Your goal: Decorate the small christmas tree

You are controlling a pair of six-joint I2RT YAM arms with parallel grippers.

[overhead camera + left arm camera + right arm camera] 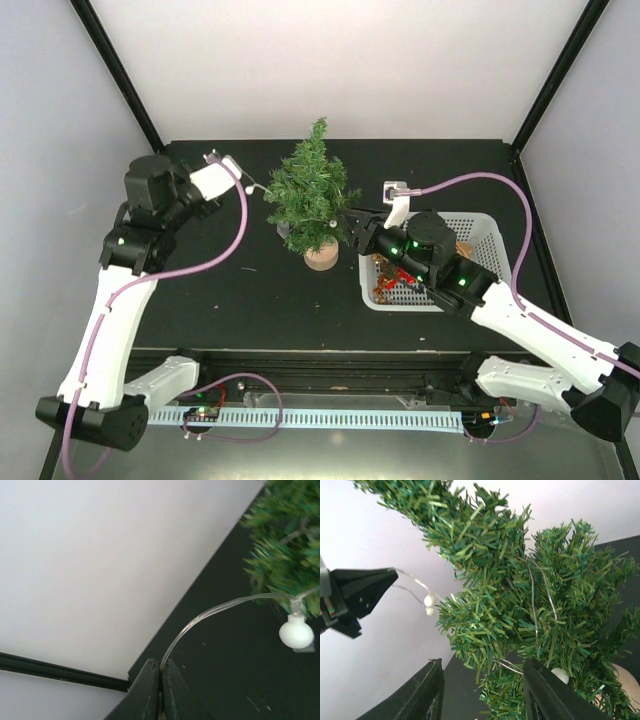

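- While the left gripper (160, 666) stood at the left side of the tree, its two fingers (147, 692) were pressed together, pinching the clear wire of a light string (198, 617).
- From the fingertips the wire arched up and away, passing a round white bulb (296, 633) that hung just beside the green needles ahead of the fingers.
- The small christmas tree (315, 200) stood upright on its round wooden base (321, 257) on the black table (250, 300), between the two grippers.
- The right gripper (482, 695) was at the tree's right side with its fingers spread apart.
- Branches filled the space ahead of the right fingers and reached down into the gap between them.
- Thin wire strands ran down through the needles above the right-hand finger, and a second bulb (560, 675) sat just beside that finger's tip.
- Whether either right finger touched the wire could not be determined.
- In the right wrist view, the left gripper appeared beyond the left-hand finger, well apart from it, with two small bulbs on the wire between its tip and the tree.
- A white basket (497, 235) sat behind the right fingers, under that arm, holding reddish ornaments (388, 288).
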